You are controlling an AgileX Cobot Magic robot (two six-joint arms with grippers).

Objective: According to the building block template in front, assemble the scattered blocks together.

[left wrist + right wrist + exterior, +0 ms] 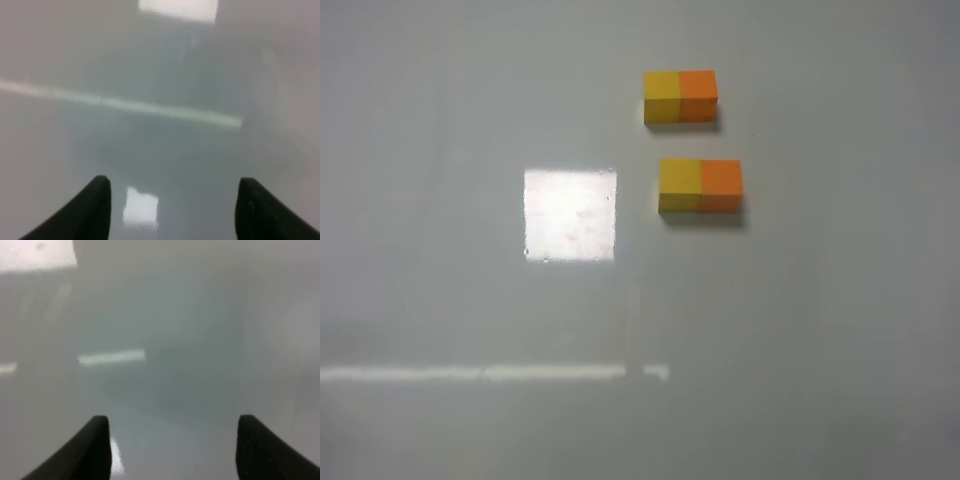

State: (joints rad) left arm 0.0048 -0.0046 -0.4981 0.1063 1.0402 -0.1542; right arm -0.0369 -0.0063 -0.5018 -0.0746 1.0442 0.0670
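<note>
Nearest the high camera lies bare grey tabletop (440, 420), crossed by a thin pale streak of reflected light (470, 373) at about seven o'clock from the middle, with a bright square glare patch (570, 215) just left of centre.

Right of that patch, at roughly two o'clock from the middle, sit the scattered blocks, pushed together side by side: the yellow cube (679, 185) on the left touching the orange cube (721, 185) on the right, forming one short bar. Beyond them, at about one o'clock and a little apart, lies the building block template (680, 96), also yellow on the left and orange on the right, set parallel to the nearer pair and looking slightly smaller.

Neither arm shows in the high view. Each wrist view shows only blurred tabletop between two dark fingertips. The left gripper (172, 207) has its jaws spread apart with nothing between them, and the right gripper (172, 447) likewise stands with jaws parted and holding nothing.
</note>
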